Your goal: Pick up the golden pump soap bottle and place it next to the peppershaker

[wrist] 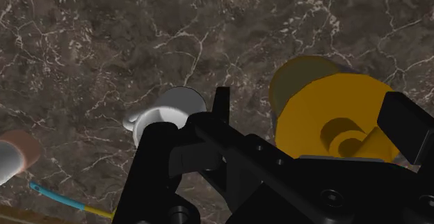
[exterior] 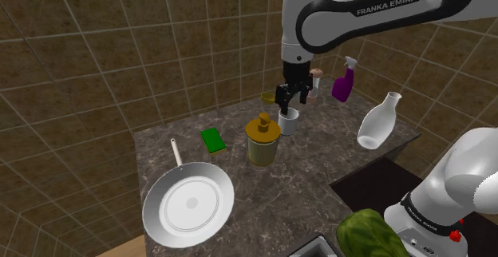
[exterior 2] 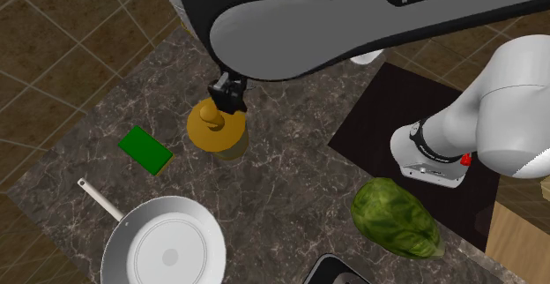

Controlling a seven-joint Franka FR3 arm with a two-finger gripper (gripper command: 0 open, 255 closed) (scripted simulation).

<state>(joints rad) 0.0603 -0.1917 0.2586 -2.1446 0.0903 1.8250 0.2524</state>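
The golden pump soap bottle (exterior: 262,140) (exterior 2: 216,132) stands upright near the middle of the dark marble counter (exterior: 319,156). My gripper (exterior: 291,98) (exterior 2: 227,93) hangs open in the air above it, a little toward the wall, with nothing between its fingers. In the wrist view the bottle's round top and pump (wrist: 334,122) lie below, between the spread fingers (wrist: 409,125), untouched. The pepper shaker (exterior: 317,82) (wrist: 12,158), white with a brown top, stands by the tiled wall behind the gripper.
A white mug (exterior: 288,121) (wrist: 167,111) sits just behind the bottle. Purple spray bottle (exterior: 344,81) and white vase (exterior: 379,120) stand at the shoulder view's right. Green sponge (exterior: 212,139), frying pan (exterior: 188,203) and cabbage (exterior: 369,235) lie nearer.
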